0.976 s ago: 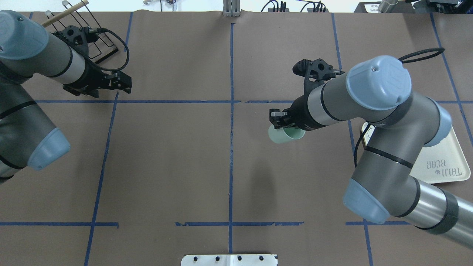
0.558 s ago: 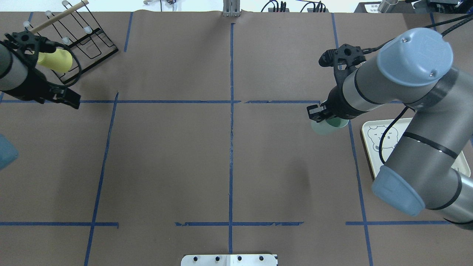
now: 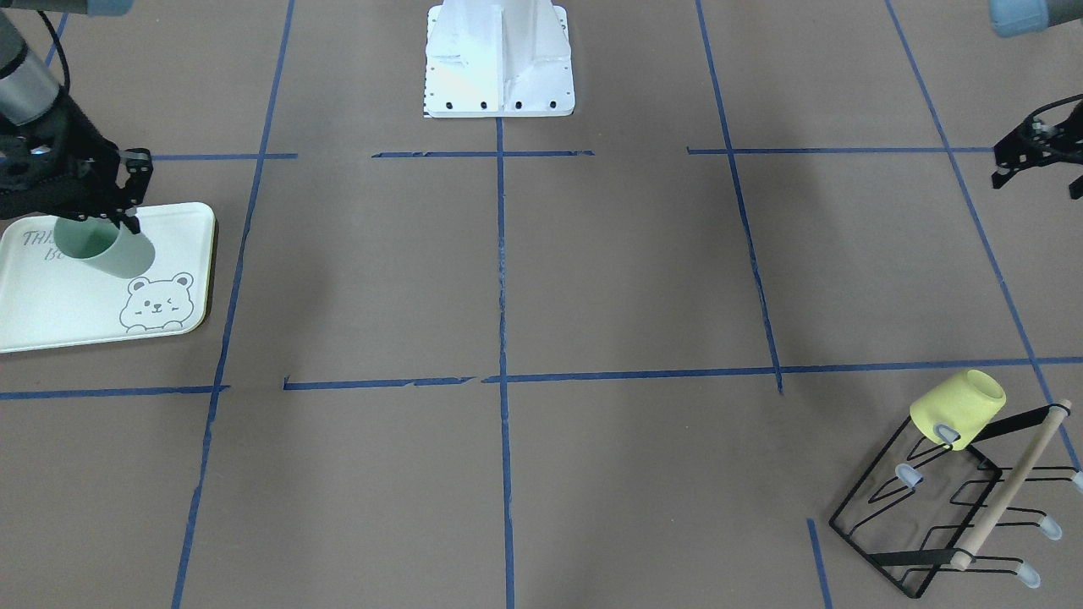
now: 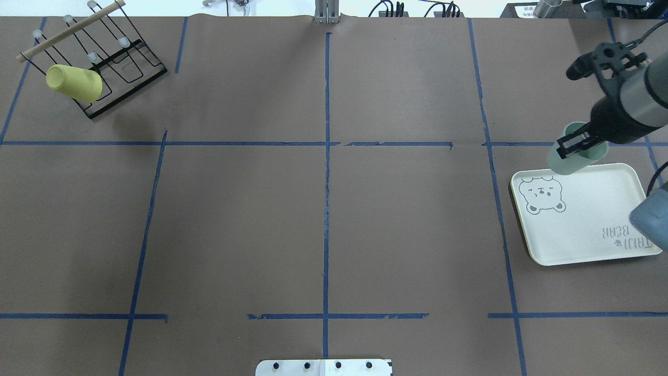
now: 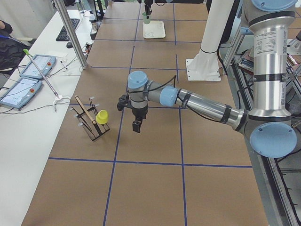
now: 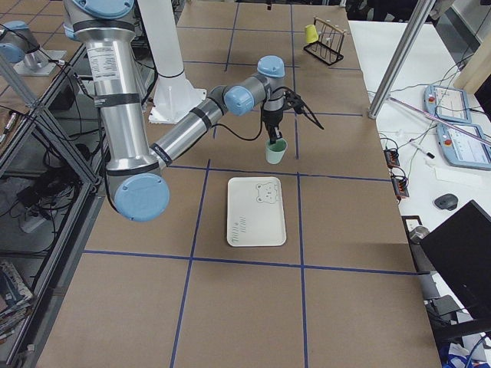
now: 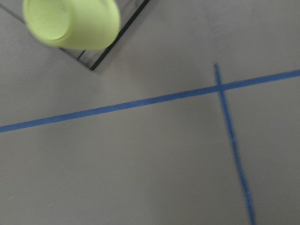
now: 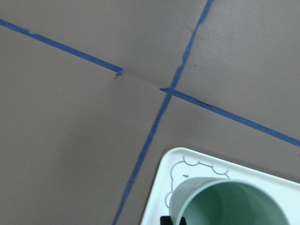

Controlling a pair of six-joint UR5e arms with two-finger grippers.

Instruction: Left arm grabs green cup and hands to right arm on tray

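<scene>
Most is done: right tool (image 4: 575,145) clamped on the green cup (image 4: 565,162), aloft over the tray (image 4: 589,219) near the table's right edge, set-down pending; left tool (image 5: 136,126) looks empty, its jaws wide open.

Right arm (image 6: 184,126) is extended low across the bench with the wrist turned straight down. The right gripper (image 4: 572,148) has its jaws clamped on the rim of the green cup (image 4: 562,164), which it holds upright. Left arm (image 5: 202,104) reaches out nearly level, elbow almost straight, with the left gripper (image 5: 136,125) pointing down above the bench; its jaws stand wide open.
</scene>
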